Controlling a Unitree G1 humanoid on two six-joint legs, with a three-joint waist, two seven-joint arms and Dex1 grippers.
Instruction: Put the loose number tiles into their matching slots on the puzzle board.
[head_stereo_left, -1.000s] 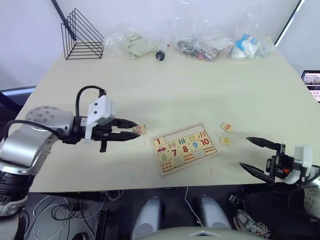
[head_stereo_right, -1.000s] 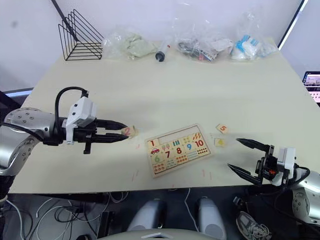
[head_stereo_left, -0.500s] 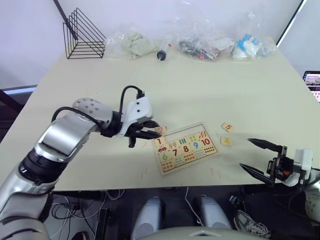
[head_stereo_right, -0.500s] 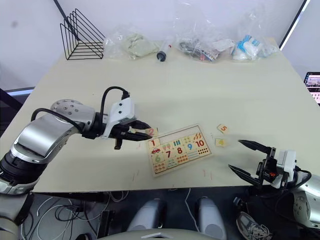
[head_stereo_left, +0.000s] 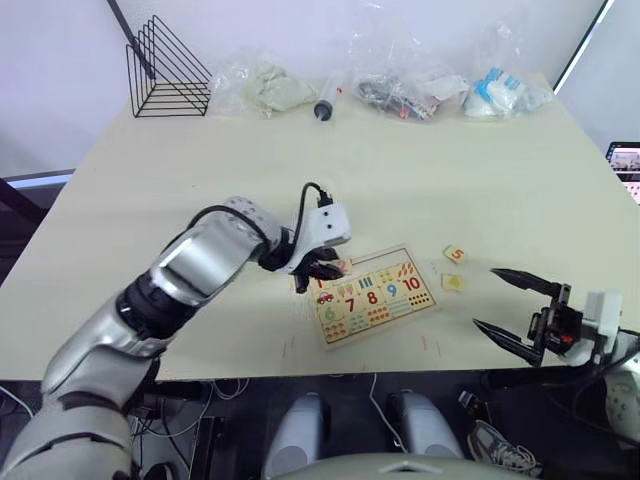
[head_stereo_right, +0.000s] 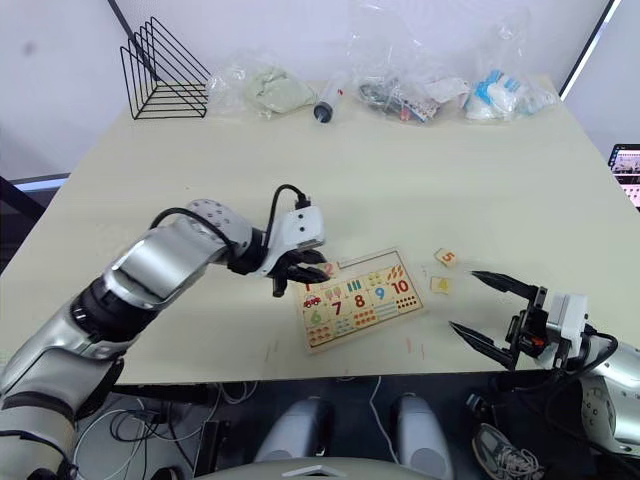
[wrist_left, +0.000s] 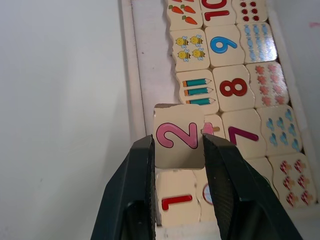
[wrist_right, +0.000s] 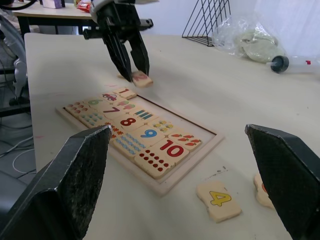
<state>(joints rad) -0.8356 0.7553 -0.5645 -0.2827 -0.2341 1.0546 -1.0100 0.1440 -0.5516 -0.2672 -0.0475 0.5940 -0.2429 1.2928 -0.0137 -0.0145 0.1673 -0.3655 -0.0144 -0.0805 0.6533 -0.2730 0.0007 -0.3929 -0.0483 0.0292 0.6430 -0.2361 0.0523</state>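
Right tool (head_stereo_right: 492, 307) hangs at the near table (head_stereo_left: 420, 190) edge, jaws spread wide, holding nothing, well apart from the puzzle board (head_stereo_left: 374, 295). Board lies flat near the front of the table; printed numerals 6, 7, 8, 9, 10 read along it with counting pictures (carrots, bees, pencils, dots), and a "1" tile (wrist_left: 176, 202) already sits in the end slot of the top row. Left tool (wrist_left: 177, 150) is at the board's left end, fingers pinched narrow on the sides of the "2" tile (wrist_left: 178, 135), pink numeral facing up, held just over the slot row (wrist_left: 147, 65) right beside the seated 1. Past the board's right end, the yellow "4" tile (wrist_right: 218, 200) and orange "5" tile (head_stereo_left: 455, 254) lie loose on the table, near each other. At the far edge: black wire rack (head_stereo_left: 165, 70), syringe (head_stereo_left: 323, 103), clear plastic bags (head_stereo_left: 410, 88).
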